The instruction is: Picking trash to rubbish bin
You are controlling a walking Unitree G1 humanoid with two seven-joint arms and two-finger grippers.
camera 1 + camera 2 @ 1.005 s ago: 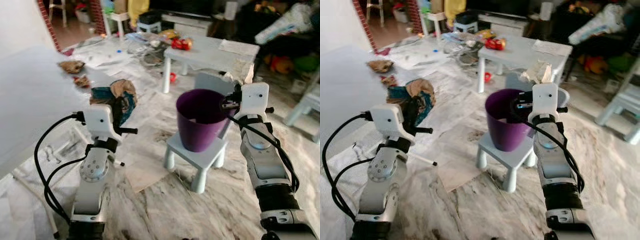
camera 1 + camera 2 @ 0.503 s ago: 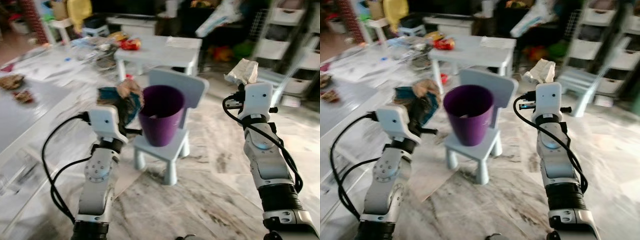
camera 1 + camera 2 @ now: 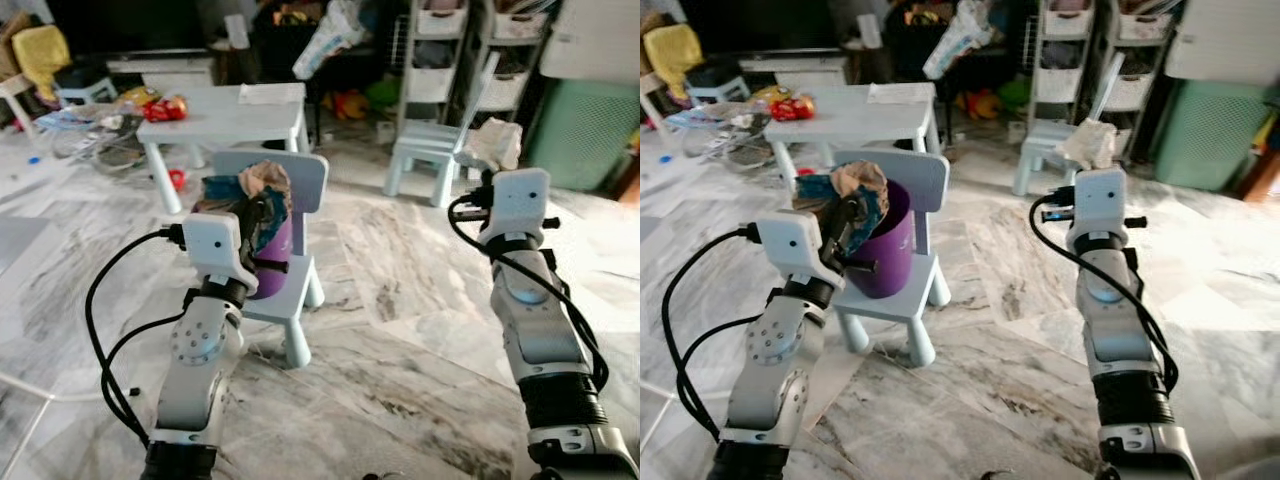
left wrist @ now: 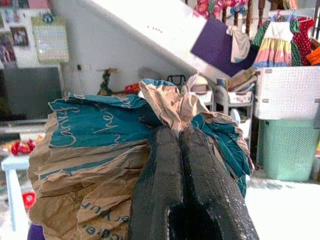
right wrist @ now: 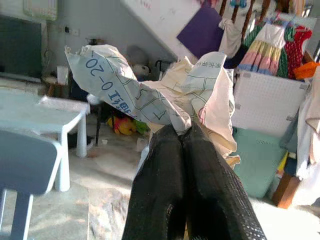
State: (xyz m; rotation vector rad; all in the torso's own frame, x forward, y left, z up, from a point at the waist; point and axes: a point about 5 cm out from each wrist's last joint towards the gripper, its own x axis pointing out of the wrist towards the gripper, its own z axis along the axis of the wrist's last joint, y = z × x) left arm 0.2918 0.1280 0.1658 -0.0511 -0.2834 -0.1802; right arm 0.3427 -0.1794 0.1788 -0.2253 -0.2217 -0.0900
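Marble floor (image 3: 400, 330) runs across the room, w/ cluttered shelving and a green bin-like container (image 3: 585, 140) at the back; the far clutter is too jumbled to sort out. A pale low table (image 3: 225, 115) stands at the back left carrying a red item (image 3: 172, 107) and some papers. A second small chair (image 3: 435, 150) sits near the shelves.

In front of the table, a small light-blue child's chair (image 3: 902, 275) holds the purple rubbish bin (image 3: 885, 255) on its seat. Most of the bin is hidden behind the left arm and the wad it carries; only part of its rim and one side show, and its inside can't be made out.

Left hand (image 3: 847, 225) is raised just in front of the bin's mouth, fingers clenched tight on a crumpled paper bag (image 3: 845, 185), brown w/ teal printed patches and white script. In the left wrist view the two black fingers (image 4: 160, 180) press together w/ the bag (image 4: 100, 145) bunched around and above them; the bag's lower part is cut off by the frame edge.

Right hand (image 5: 186, 131) is up at about the same height, well apart from the bin and off to its right, fingers pinched shut on a crumpled white paper (image 5: 150, 95) printed w/ thin lines and digits. From the head views that paper (image 3: 497, 145) sticks up above the wrist housing, and the fingertips are hidden behind the housing.
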